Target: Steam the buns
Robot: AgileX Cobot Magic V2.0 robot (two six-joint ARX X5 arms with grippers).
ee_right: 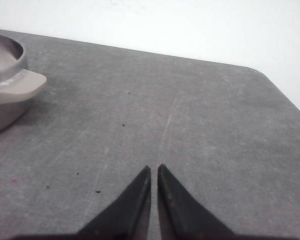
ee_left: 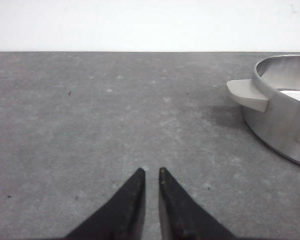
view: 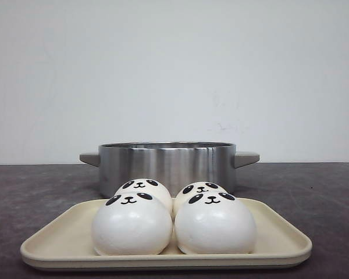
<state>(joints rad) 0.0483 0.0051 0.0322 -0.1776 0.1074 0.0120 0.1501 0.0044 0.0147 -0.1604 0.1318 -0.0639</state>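
Several glossy white buns with black panda faces sit close together on a cream tray (view: 58, 238) at the front of the table; the two nearest are the left bun (view: 132, 225) and the right bun (view: 215, 225). Behind the tray stands a steel pot (view: 166, 164) with grey handles. My left gripper (ee_left: 151, 171) hovers over bare table, shut with only a slim gap and nothing held, with the pot (ee_left: 282, 112) off to one side. My right gripper (ee_right: 154, 167) is likewise shut and empty over bare table, with the pot's handle (ee_right: 17, 87) at the view's edge. Neither gripper shows in the front view.
The dark grey table (view: 314, 192) runs back to a white wall. Its rounded far corner (ee_right: 255, 71) shows in the right wrist view. Bare tabletop lies on both sides of the pot and tray.
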